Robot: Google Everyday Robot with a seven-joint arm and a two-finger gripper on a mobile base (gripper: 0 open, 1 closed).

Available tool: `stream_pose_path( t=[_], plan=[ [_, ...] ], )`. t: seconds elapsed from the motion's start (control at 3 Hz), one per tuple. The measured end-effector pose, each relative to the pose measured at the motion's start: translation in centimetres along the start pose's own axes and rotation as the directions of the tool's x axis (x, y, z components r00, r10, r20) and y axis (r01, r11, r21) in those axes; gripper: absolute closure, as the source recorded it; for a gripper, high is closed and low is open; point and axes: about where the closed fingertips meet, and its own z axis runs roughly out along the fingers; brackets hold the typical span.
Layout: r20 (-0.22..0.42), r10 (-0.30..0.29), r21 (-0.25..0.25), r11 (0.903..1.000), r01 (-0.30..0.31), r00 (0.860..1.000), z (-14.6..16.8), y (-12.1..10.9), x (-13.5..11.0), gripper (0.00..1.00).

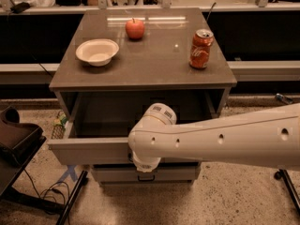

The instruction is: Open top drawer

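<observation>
The top drawer (89,151) of the grey cabinet stands pulled out toward me, its dark inside open to view under the tabletop. Its handle is hidden behind my arm. My gripper (144,165) is at the middle of the drawer's front, pointing down behind the white wrist joint (152,135), which covers most of it. My white arm reaches in from the right edge.
On the cabinet top (154,64) are a white bowl (97,51), a red apple (135,28) and an orange soda can (201,48). A lower drawer (117,175) with a black handle (146,177) sits below. A dark chair (16,139) and cables stand at the left.
</observation>
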Motion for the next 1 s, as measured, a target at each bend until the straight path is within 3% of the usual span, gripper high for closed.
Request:
stream_pose_path(
  t=[1.0],
  plan=[
    [-0.013,0.051,0.035,0.9981,-0.051,0.999,-2.1,2.7,1.1,1.0]
  ],
)
